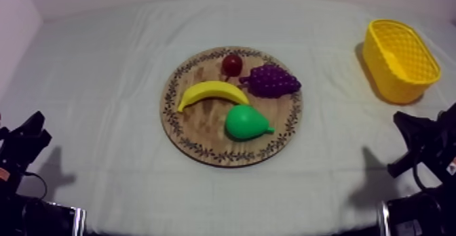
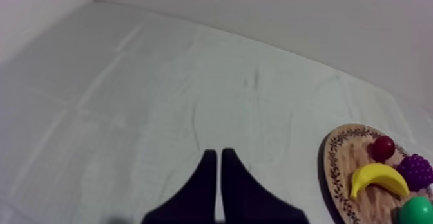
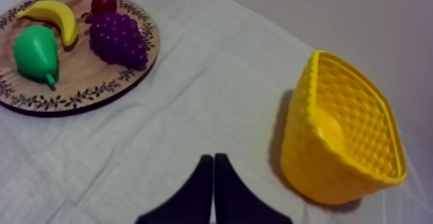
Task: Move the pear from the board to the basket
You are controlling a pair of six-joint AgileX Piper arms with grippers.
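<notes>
The smooth, bright green toy pear [image 1: 245, 122] lies on its side on the near part of the round wooden board [image 1: 171, 116] with the leafy patterned rim. Its fat end is round and glossy, and it narrows to a short green stub that points toward the basket side of the tabletop. The curved yellow banana [image 1: 210, 91] lies just beside it. Beyond that sit the purple bunch of grapes [image 1: 271, 81] and the small red fruit [image 1: 232, 64].

The yellow basket [image 1: 387, 76] of lattice plastic stands well apart from the board on the grey-white cloth [image 1: 102, 83], at my right side.

From above I get the whole board with all four fruits. The right wrist view gives me the basket's lattice wall and its inside, and the left wrist view takes in one side of the board with part of the pear.

My left tool [image 2: 216, 152] hangs over bare cloth, its fingers [image 2: 205, 178] pressed together into a narrow wedge, holding nothing. My right tool [image 3: 213, 157] is likewise closed on nothing, over the cloth on the near side of the basket.
</notes>
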